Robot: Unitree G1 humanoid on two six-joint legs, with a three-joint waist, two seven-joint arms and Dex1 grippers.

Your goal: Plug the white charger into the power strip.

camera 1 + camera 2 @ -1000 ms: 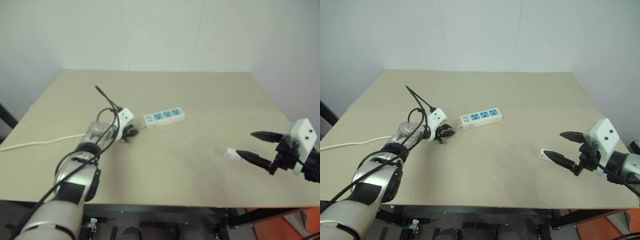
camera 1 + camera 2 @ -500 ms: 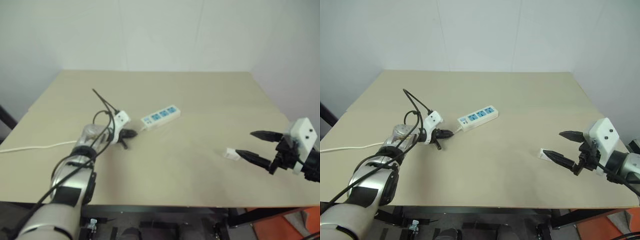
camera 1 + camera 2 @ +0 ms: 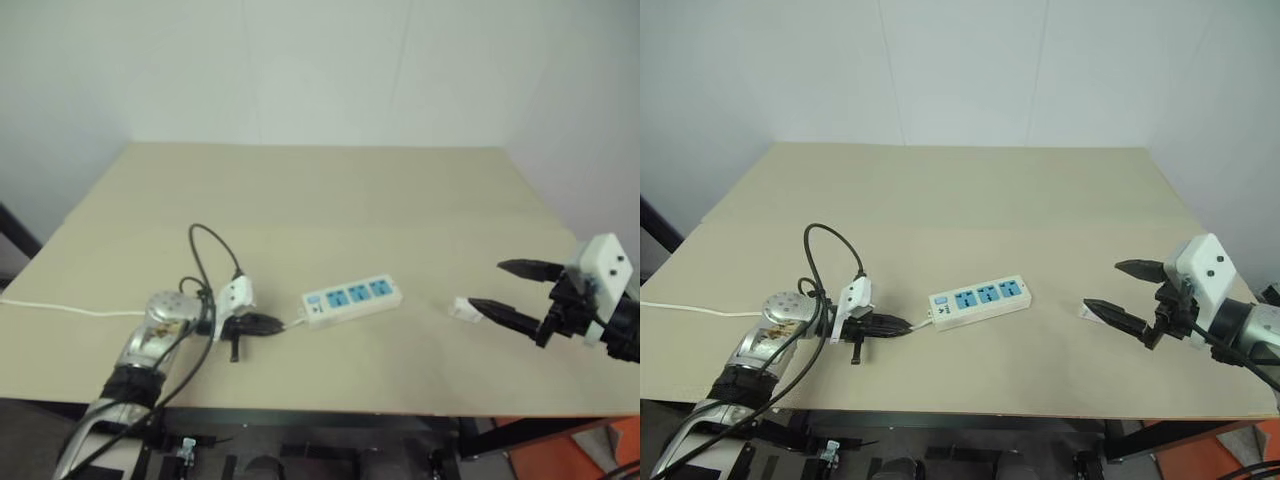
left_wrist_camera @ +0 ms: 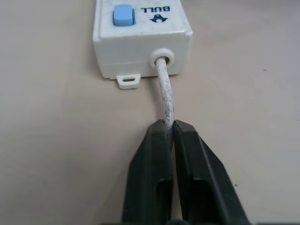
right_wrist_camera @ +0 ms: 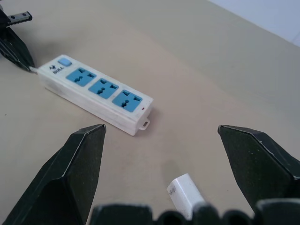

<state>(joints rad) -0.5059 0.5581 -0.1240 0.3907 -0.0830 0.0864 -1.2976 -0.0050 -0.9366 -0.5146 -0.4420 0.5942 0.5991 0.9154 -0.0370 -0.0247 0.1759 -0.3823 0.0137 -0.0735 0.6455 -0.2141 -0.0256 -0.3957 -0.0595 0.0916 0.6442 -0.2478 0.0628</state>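
Just below the wide-open, empty right gripper (image 5: 159,154) lies the white charger (image 5: 185,191), the power strip (image 3: 980,298) lengthwise beyond it, its cord (image 4: 165,98) pinched by the left gripper (image 4: 168,127).

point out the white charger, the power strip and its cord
white charger (image 5: 186,193), right wrist view, top face
power strip (image 3: 980,298), right eye view, middle blue socket
cord (image 4: 165,101), left wrist view, stretch just outside the strip's end

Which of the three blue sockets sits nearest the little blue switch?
The end socket of the long white power strip, beside the switch at the cord end.
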